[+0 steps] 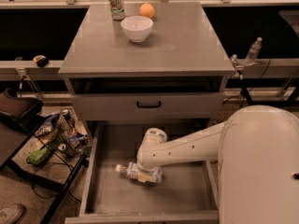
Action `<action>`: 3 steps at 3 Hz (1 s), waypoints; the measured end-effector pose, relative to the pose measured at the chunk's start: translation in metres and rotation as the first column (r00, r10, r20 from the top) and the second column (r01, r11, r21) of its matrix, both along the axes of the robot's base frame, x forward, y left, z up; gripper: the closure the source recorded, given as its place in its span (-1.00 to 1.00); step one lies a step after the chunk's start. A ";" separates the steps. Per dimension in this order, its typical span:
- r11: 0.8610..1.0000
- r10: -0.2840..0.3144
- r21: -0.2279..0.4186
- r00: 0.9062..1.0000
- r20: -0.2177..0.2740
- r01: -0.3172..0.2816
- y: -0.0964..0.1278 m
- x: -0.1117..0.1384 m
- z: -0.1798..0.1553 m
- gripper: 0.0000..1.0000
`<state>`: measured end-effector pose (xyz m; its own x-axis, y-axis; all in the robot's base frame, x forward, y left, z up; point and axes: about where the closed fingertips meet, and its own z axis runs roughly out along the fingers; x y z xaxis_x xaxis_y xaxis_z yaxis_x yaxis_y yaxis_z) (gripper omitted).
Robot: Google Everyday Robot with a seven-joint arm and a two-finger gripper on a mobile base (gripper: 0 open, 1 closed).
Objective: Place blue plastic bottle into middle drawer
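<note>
Inside wide grey pulled-out drawer [91,181]: pale claw [150,175] at clear white-capped plastic bottle [130,171], lying flat, cap pointing leftward from claw. Cannot tell whether clenched or released.

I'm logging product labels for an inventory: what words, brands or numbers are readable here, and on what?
No text can be read anywhere in this view.
Soda can on the cabinet top: green-and-white print, not legible.
Blue plastic bottle, lying in the middle drawer at the gripper: pale label, not legible.
Small bottle on the right ledge: label too small to read.
Packets on the left rack: print not legible.
</note>
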<state>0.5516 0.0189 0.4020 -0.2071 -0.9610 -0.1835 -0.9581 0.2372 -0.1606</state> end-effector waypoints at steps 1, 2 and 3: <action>1.000 0.000 0.000 1.000 0.000 0.000 0.000 0.000 0.000 -0.78; 1.000 0.000 0.000 1.000 0.000 0.000 0.000 0.000 0.000 -1.00; 1.000 0.001 0.031 1.000 -0.004 -0.001 -0.002 -0.002 0.001 -1.00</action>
